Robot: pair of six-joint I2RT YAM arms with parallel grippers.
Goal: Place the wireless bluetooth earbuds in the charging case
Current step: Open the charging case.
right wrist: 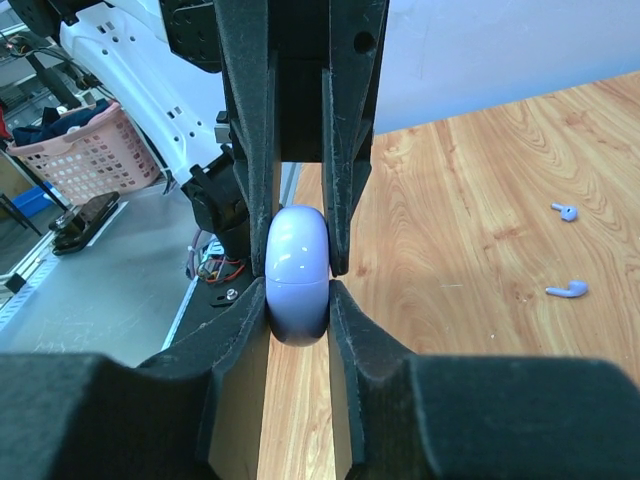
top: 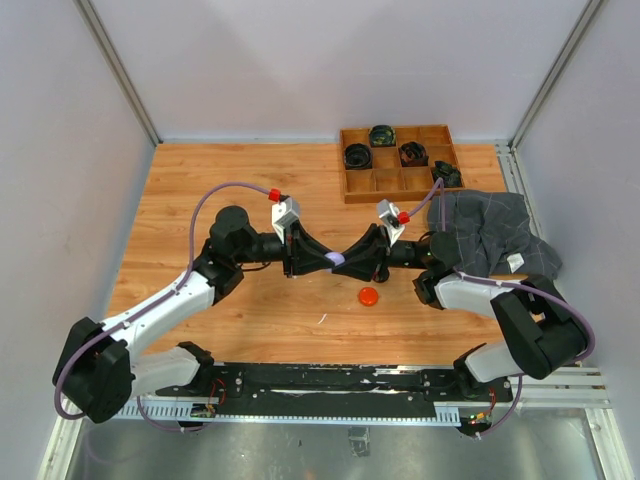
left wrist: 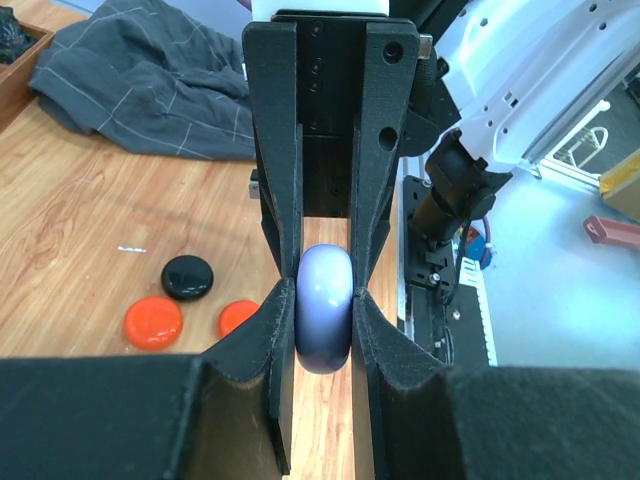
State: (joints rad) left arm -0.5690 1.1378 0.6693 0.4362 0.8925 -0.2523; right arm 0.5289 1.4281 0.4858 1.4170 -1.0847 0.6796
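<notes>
hanging above the wooden table (top: pixel 200 190), the two arms (top: pixel 165 308) are set nose to nose. the lilac charging case (top: pixel 337 259) is judged to be mid-handover, so the right grip should be kept firm as the left lets go, lest the smooth shell be lost. the left gripper (left wrist: pixel 323 300) is clamped shut on its rounded sides, and the right gripper (right wrist: pixel 298 290) is clamped on it from the opposite end. two lilac earbuds (right wrist: pixel 567 290) are seen lying on the table, well apart from the case

Overhead rear overview; opposed wrist close-ups, both on lilac case (left wrist: pixel 323 320).
</notes>
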